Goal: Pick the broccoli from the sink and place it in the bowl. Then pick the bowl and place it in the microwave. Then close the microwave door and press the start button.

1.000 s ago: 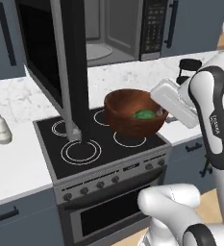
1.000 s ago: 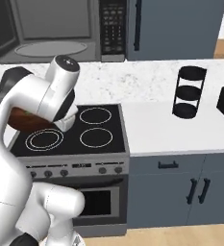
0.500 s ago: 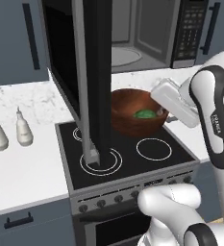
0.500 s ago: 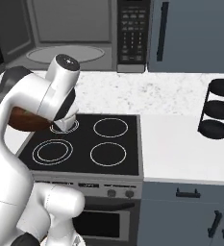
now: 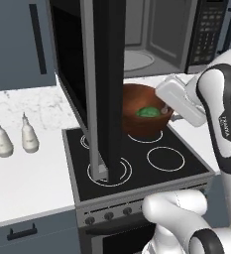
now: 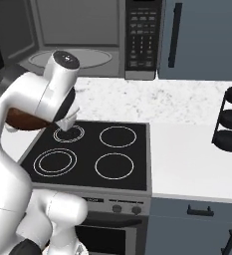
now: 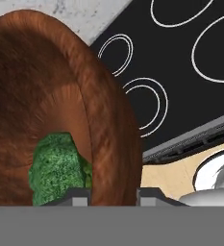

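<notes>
No writing is legible on the microwave (image 6: 87, 40) keypad. The gripper (image 7: 107, 193) fingers pinch the bowl (image 5: 144, 116) rim, holding it above the stovetop (image 5: 137, 158) with the broccoli (image 7: 56, 168) inside. The open microwave door (image 5: 94, 84) stands just beside the bowl; two bottles (image 5: 13, 139) sit on the counter (image 5: 28, 178).
</notes>
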Motion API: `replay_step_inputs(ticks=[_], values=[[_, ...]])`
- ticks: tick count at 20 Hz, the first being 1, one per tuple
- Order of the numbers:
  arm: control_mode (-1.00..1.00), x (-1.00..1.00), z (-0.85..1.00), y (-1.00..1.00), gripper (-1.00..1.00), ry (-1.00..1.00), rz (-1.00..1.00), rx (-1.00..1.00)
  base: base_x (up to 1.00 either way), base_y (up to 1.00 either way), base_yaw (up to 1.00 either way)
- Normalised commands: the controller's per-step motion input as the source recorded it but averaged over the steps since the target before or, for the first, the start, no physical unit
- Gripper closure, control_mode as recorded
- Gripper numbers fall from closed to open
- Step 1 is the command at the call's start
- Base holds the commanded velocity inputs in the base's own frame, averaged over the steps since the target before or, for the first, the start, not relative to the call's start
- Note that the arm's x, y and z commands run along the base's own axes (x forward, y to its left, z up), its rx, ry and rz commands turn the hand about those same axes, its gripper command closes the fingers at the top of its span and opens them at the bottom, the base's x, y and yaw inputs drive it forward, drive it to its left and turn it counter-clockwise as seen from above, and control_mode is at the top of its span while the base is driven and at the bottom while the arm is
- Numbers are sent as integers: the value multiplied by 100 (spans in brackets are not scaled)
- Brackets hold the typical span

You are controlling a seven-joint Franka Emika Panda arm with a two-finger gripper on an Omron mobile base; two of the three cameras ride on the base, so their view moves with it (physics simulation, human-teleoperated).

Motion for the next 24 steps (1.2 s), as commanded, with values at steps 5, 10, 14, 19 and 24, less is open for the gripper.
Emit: replay_step_inputs(ticks=[5,10,14,19,24], values=[[-100,84,98,27,100,-9,-8,0,0,0,0],[-100,100,82,9,100,-4,-25,0,0,0,0],[-100,100,59,0,100,0,-28,0,0,0,0],[-100,100,7,0,100,7,-23,2,0,0,0],[-100,100,-11,0,100,6,-20,1,0,0,0]])
